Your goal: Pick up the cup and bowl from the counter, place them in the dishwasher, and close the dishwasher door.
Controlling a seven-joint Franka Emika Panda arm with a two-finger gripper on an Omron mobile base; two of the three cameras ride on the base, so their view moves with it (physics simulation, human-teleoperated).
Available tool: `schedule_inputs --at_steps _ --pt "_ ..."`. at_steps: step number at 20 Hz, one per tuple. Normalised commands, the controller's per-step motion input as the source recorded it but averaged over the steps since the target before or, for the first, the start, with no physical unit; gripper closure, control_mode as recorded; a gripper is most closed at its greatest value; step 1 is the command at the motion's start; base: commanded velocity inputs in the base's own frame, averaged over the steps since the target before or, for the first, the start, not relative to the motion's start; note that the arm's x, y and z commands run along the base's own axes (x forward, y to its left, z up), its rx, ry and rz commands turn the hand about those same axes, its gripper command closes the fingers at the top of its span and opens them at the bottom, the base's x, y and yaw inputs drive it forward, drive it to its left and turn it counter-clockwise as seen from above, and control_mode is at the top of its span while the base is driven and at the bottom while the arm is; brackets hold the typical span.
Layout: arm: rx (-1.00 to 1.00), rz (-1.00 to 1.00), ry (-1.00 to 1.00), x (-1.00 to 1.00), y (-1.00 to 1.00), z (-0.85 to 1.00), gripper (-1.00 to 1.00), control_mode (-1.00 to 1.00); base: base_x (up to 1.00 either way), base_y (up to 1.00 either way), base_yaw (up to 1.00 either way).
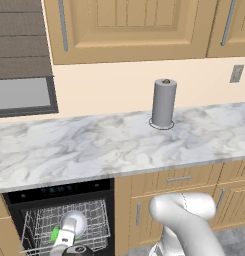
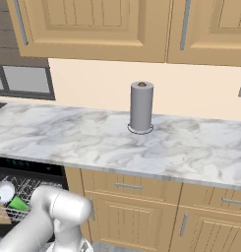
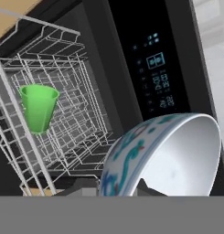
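Second placement under way: green cup [image 3: 39, 107] already lying on its side in the white wire rack [image 3: 63, 132] at left of the hand view, bowl [image 3: 170, 155] pinched by its rim in the nearly closed hand [image 3: 120, 189] at lower right (rim close against the camera). Next, probably: lowering into the rack beside the cup, releasing, then closing the dishwasher door.

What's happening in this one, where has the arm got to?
The arm is reaching down into the open dishwasher, with the gripper shut on the rim of the bowl, held over the white wire rack. The green cup already sits in that rack. On the counter stands a grey paper-towel roll. The bowl is not yet released, and the dishwasher is not yet closed.
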Motion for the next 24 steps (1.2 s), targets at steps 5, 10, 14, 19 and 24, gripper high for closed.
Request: schedule_inputs --at_steps 5,10,14,19,24 --pt "0.0 -0.04 0.0 0.3 -0.3 -0.13 1.0 -1.0 0.0 0.0 0.0" --pt "0.0 -0.01 0.0 0.29 -0.25 -0.31 1.0 -1.0 0.0 0.0 0.0" --pt "0.0 0.0 0.01 0.28 -0.19 -0.48 1.0 -1.0 0.0 0.0 0.0" --pt "0.0 0.0 0.04 0.38 -0.15 -0.55 1.0 -1.0 0.0 0.0 0.0" --pt "0.0 0.0 0.05 0.38 -0.03 -0.59 1.0 -1.0 0.0 0.0 0.0"
